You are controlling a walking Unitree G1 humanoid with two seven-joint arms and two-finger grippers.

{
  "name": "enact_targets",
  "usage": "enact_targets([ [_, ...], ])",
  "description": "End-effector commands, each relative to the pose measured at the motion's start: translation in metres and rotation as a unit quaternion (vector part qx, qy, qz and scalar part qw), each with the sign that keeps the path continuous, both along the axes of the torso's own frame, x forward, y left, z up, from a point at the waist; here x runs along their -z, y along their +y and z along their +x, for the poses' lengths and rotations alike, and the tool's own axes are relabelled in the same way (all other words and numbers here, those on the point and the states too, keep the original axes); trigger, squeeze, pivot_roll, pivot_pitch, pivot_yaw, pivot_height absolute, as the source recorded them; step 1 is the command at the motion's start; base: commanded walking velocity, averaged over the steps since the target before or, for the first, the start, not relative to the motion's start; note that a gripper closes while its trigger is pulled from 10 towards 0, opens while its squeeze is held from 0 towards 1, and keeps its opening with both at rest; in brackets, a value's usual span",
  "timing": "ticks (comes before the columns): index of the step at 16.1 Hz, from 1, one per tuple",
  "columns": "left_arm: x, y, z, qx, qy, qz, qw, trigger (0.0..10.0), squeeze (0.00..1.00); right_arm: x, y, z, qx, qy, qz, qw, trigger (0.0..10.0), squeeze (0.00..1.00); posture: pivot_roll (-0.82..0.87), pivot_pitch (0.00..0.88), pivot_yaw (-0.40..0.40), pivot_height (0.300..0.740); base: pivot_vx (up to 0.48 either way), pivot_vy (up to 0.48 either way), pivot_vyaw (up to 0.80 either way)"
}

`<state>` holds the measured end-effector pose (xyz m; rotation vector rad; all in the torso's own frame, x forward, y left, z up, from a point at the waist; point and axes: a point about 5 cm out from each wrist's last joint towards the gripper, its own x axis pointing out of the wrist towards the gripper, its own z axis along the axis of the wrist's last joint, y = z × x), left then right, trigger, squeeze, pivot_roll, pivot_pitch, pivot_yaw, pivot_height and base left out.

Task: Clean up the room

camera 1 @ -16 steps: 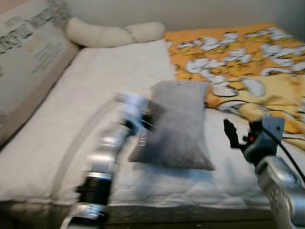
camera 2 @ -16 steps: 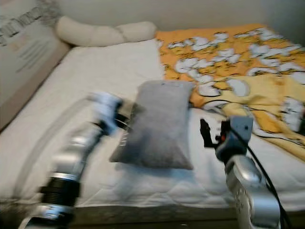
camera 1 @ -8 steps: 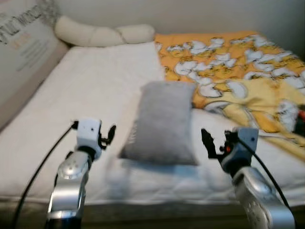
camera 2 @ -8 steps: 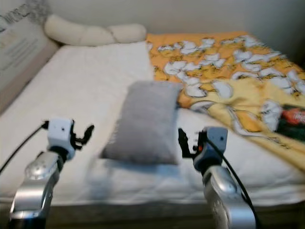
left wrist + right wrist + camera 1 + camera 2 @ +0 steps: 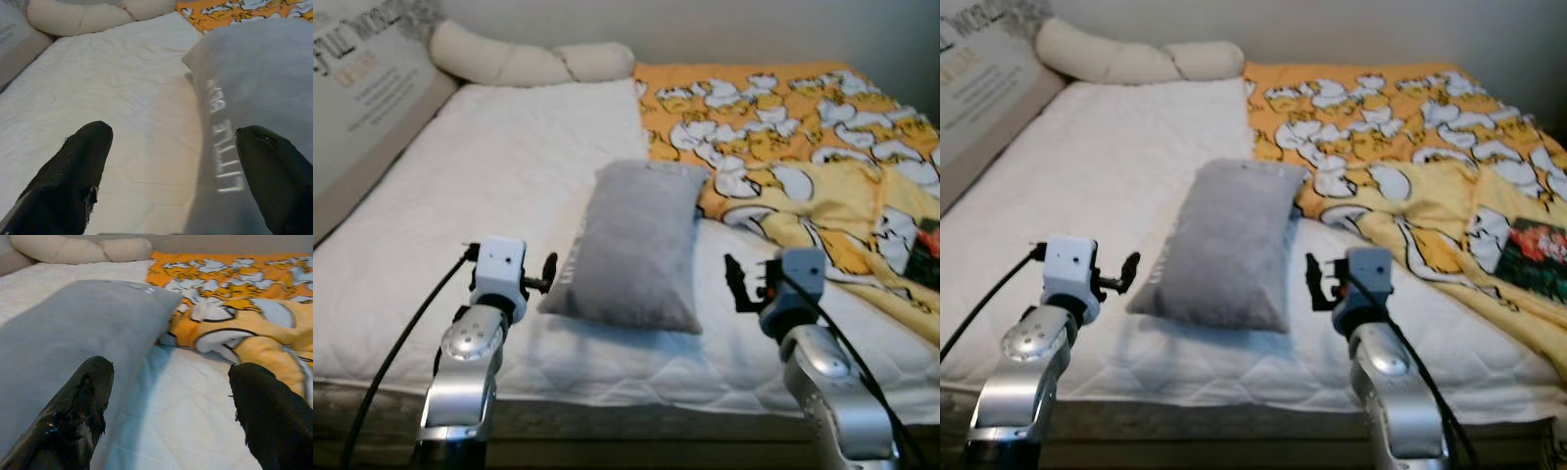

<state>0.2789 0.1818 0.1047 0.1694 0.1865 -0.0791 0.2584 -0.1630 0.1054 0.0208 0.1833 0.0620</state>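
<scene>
Flanking a soft grey rectangular pillow [image 5: 631,245] on the white quilted mattress [image 5: 499,186], the left gripper [image 5: 546,276] and right gripper [image 5: 736,284] hover near the bed's front edge, each with its black fingers spread apart and grasping nothing. A second earlier the left arm was raised against the pillow's left side; it has since pulled back and down, and now sits just beside the pillow's near left corner. The right gripper holds much the same station off the pillow's right side. An orange cartoon-print blanket [image 5: 803,127] lies crumpled on the right half, and a long cream bolster [image 5: 524,64] rests at the head.
</scene>
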Motion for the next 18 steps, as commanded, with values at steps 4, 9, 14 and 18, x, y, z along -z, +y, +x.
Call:
enact_targets([
  [4,-0.006,-0.002,0.004,0.012,-0.01,0.003,1.0,10.0,0.26,0.006,-0.001,0.003,0.01,0.009,0.049,0.999,10.0,0.0,-0.04,0.0,0.03,0.74,0.0,0.0,0.0],
  [9,-0.004,-0.001,0.004,0.016,-0.005,-0.008,1.0,10.0,0.24,0.01,0.001,0.001,0.017,0.013,0.064,0.998,10.0,0.0,-0.04,0.0,0.041,0.74,0.0,0.209,0.0],
  [14,-0.007,0.0,-0.001,0.024,-0.019,0.001,1.0,10.0,0.26,0.009,0.004,0.005,-0.003,-0.003,0.064,0.998,10.0,0.0,-0.01,0.0,0.015,0.74,0.0,0.0,0.0],
  [18,-0.01,0.002,0.001,0.022,-0.023,-0.008,0.999,10.0,0.27,0.008,0.012,0.007,-0.036,0.002,0.05,0.998,10.0,0.0,0.0,0.0,0.008,0.74,0.205,0.0,0.0],
])
